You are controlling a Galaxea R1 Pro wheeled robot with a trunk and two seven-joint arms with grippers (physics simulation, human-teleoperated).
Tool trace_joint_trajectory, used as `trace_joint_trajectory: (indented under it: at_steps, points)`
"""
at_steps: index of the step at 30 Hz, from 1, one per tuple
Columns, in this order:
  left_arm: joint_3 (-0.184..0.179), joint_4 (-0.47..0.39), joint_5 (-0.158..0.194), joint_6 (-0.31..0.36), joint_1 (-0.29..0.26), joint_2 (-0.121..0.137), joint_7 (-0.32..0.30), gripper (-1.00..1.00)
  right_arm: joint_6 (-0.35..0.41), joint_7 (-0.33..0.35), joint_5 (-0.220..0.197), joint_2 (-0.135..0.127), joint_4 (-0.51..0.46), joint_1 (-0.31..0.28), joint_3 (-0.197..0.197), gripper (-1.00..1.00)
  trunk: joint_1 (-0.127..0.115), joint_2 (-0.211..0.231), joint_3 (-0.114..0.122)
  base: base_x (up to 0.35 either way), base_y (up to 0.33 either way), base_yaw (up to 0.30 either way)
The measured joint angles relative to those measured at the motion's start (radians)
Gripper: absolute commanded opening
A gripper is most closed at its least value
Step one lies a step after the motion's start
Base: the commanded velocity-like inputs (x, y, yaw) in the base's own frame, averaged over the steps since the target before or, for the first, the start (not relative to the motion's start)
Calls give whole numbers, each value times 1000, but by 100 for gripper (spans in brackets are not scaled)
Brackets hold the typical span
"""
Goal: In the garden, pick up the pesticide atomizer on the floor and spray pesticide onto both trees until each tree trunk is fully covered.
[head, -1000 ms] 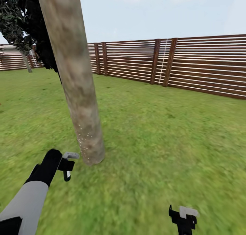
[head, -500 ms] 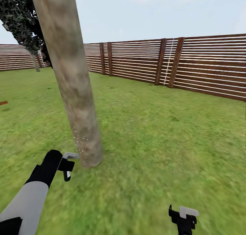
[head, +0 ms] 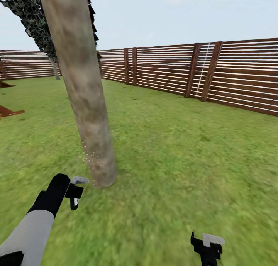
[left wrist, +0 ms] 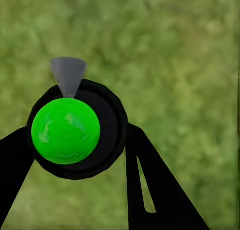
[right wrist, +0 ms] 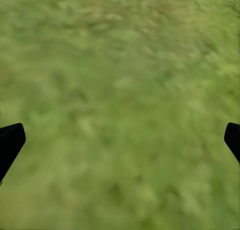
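Head view: one thick tree trunk [head: 87, 100] of mottled grey-brown bark stands left of centre on the lawn [head: 185, 154], leaning slightly. A patch of fine pale specks sits on its lower part, near the base. One dark leaf crown [head: 33, 17] shows at the upper left behind the trunk, and a second, thin grey stem [head: 56, 71] stands far off near the fence. One brown slatted fence [head: 216, 77] runs along the back and right, meeting at a corner behind the trunk. Two reddish-brown flat pieces [head: 7, 111] lie at the left edge; what they are cannot be told.

Two arms are counted. The left end effector [head: 75, 190] hovers just beside the trunk's base, on its left, not touching it. In the left wrist view its two black fingers [left wrist: 150, 190] are clenched on the pesticide atomizer [left wrist: 75, 130], seen end-on as a dark round body with a bright green disc and a small grey cone at its rim, above blurred grass. The right end effector [head: 208, 248] is low at the bottom edge, well apart from the trunk. In the right wrist view its fingertips [right wrist: 10, 142] sit at opposite edges, spread wide and released, with grass between.

Open lawn extends right of the trunk up to the fence.
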Motion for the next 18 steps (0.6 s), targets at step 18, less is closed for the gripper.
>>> trace_joint_trajectory:
  at_steps: [18]
  points:
    - [139, 178, -7, -166, 46, -3, 87, -100, 0, 0, 0, 0, 1, 0, 0, 100, 0, 0, 0, 247, -121, 5]
